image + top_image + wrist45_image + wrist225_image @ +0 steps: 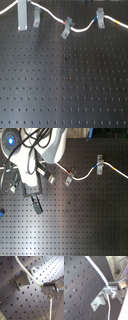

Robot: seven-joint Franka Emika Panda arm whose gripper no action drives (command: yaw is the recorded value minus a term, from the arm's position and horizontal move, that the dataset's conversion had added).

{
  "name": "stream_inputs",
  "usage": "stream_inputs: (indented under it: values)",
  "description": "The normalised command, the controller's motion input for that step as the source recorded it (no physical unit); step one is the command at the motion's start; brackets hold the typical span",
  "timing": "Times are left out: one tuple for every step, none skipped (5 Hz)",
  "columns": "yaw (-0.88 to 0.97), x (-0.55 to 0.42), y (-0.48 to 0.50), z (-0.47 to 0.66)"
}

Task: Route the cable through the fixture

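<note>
The white cable (52, 16) runs along the far edge of the board, with its red-orange stretch at the tilted clip and blue and yellow marks at the first exterior view's right. The fixture (36, 20) is a small upright light-grey clip just right of my gripper (22, 26). In both wrist views the gripper (48, 289) (112, 289) is shut on the cable (27, 272) (99, 271) close beside the fixture (24, 279) (99, 301). The cable crosses the fixture's top; I cannot tell whether it sits in the slot. In the second exterior view the arm hides most of this.
A tilted grey clip (66, 28) (69, 176) and a larger, darker grey clip (100, 19) (99, 165) stand further along the cable. The black perforated board (65, 85) stretches towards the near side. The white arm body (30, 153) covers the second exterior view's upper left.
</note>
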Motion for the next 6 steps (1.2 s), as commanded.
stream_inputs:
  values:
    - [0.02,-0.294,0.194,0.34]
    - [0.1,-0.172,0.357,0.41]
    - [0.11,-0.149,0.284,0.52]
    - [0.17,-0.085,0.154,0.56]
    - [0.21,-0.068,0.003,0.48]
    - [0.24,-0.088,0.001,0.38]
